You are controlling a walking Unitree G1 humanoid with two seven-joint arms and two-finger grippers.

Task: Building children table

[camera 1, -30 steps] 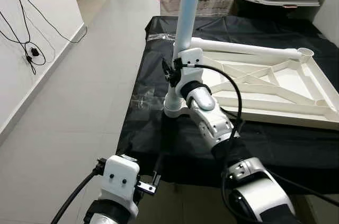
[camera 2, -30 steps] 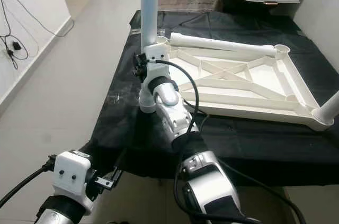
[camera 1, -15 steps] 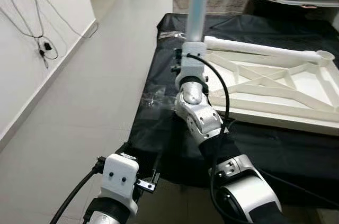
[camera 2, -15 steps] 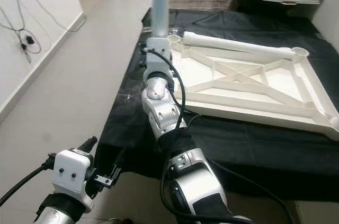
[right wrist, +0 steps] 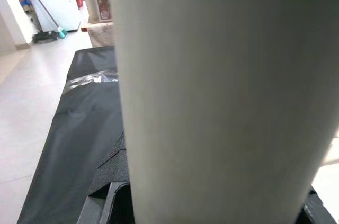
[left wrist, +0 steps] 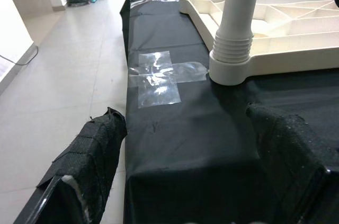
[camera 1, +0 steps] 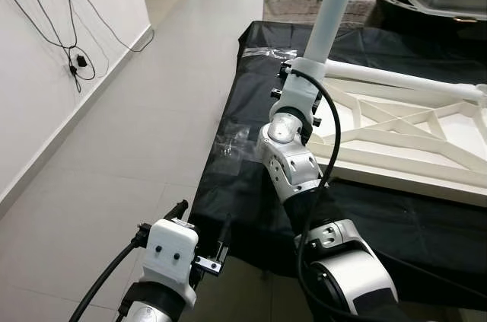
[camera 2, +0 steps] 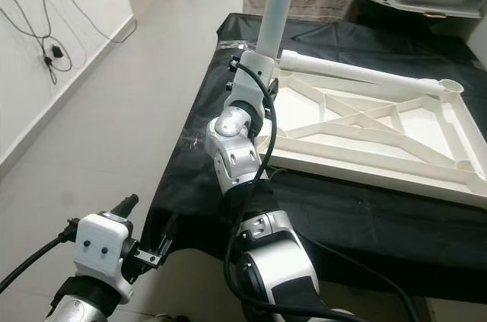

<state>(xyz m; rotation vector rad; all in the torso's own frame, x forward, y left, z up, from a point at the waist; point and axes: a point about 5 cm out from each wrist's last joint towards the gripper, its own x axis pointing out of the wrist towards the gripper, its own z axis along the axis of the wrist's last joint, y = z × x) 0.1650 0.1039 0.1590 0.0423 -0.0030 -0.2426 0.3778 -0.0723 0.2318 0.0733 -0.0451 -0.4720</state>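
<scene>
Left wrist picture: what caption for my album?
A white table leg stands in the upturned tabletop's corner on black cloth.

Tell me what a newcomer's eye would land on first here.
The tall white table leg stands out first, rising from the near left corner socket of the upside-down white tabletop frame on the black-covered table. The right gripper is clamped around the leg low on its shaft. The left gripper hovers open at the table's near edge, beside clear tape patches.

The right arm reaches up and forward, and the right gripper (camera 1: 303, 82) squeezes a white pole. The left gripper (left wrist: 185, 181) hangs low, its two black fingers (left wrist: 85, 166) spread wide apart.
</scene>
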